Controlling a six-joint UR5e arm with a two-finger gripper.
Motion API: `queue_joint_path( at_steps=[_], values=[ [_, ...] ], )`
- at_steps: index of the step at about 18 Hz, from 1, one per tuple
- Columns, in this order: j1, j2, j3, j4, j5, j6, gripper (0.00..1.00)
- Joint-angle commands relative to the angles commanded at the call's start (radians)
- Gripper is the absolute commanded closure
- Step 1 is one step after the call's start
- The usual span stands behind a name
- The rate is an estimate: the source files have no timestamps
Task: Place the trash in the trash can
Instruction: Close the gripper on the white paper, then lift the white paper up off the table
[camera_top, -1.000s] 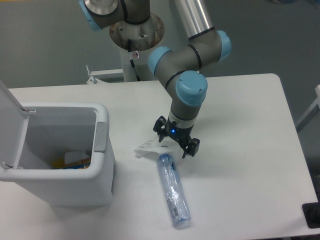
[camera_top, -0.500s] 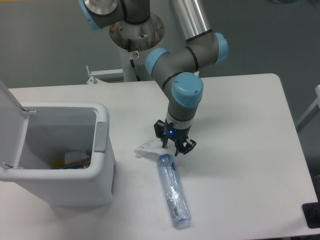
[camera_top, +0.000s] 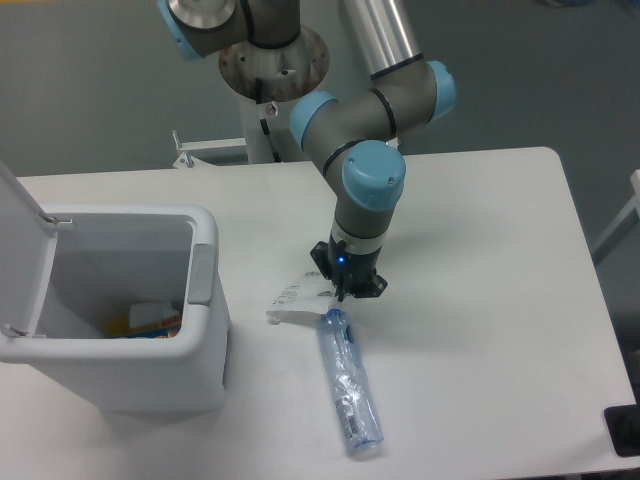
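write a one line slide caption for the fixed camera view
UR5e pincer closed on the crumpled paper wrapper beside the plastic bottle, open trash can at left.

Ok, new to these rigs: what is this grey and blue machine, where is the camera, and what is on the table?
It is a jointed robot arm, filmed by one fixed camera looking down across a white table. Its end effector, a two-finger pincer, is down at the table with fingers drawn together at the edge of a crumpled paper wrapper. Whether it grips it is not clear. A clear plastic bottle lies just in front. At left stands a white trash can, lid open, some rubbish inside.
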Motion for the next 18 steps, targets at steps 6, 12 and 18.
queue_joint_path(
  at_steps=[6,12,18],
  values=[
    [0.008,0.057,-0.005,-0.073,-0.003,0.055,1.0],
    [0.049,0.138,0.017,-0.239,-0.009,0.151,1.0],
    [0.101,0.16,0.214,-0.487,-0.122,0.151,1.0]
  ],
)
